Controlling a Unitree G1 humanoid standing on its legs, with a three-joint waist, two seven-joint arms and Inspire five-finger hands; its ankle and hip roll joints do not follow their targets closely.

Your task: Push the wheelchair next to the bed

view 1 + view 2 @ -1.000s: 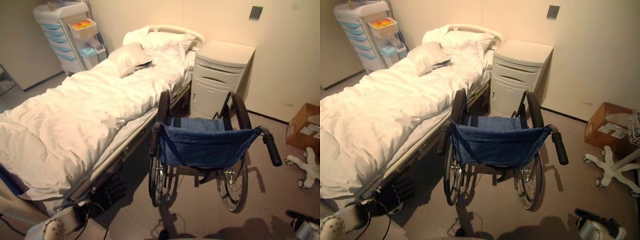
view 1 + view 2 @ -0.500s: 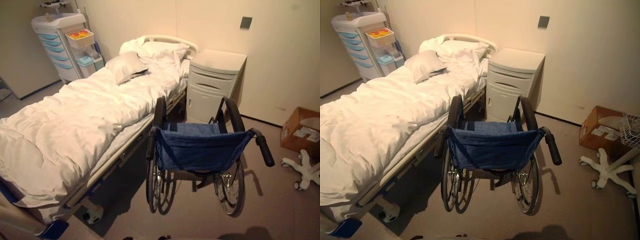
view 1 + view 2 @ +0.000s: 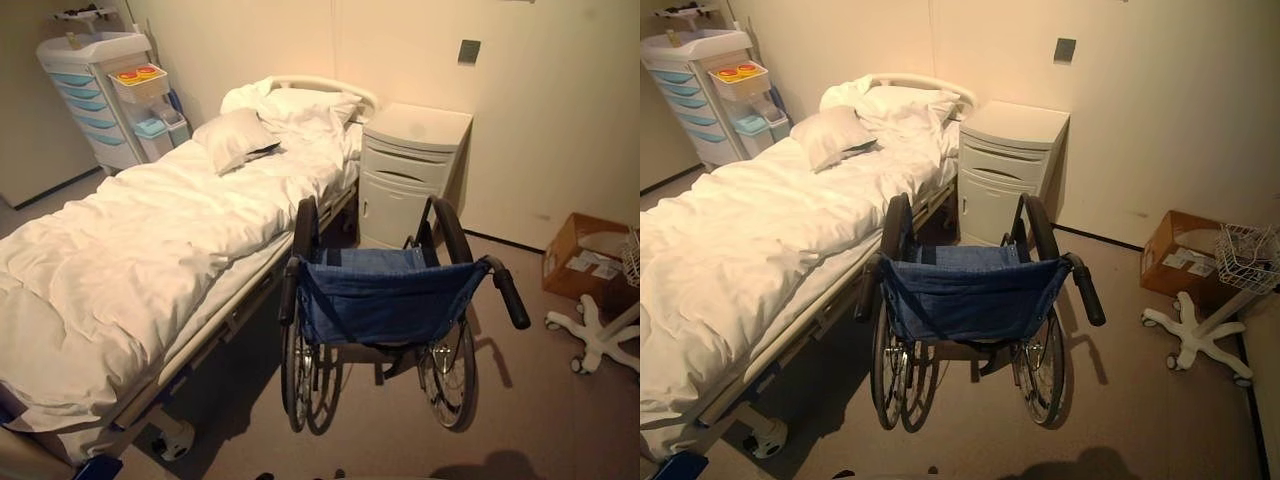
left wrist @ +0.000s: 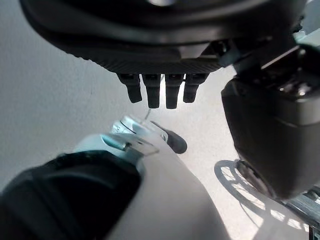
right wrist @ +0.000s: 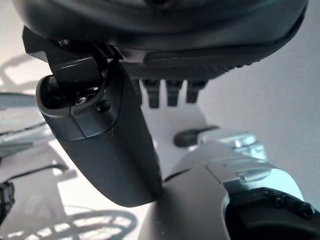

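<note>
One wheelchair (image 3: 385, 320) with a blue seat stands on the floor (image 3: 540, 410) just beside one bed (image 3: 150, 250), facing one white cabinet (image 3: 410, 170). Two pillows (image 3: 270, 120) lie at the bedhead. The left robot hand (image 4: 160, 90) and right robot hand (image 5: 170, 92) hang released, fingers straight, grasping nothing. A cardboard box (image 3: 590, 260) is cut off at the edge.
</note>
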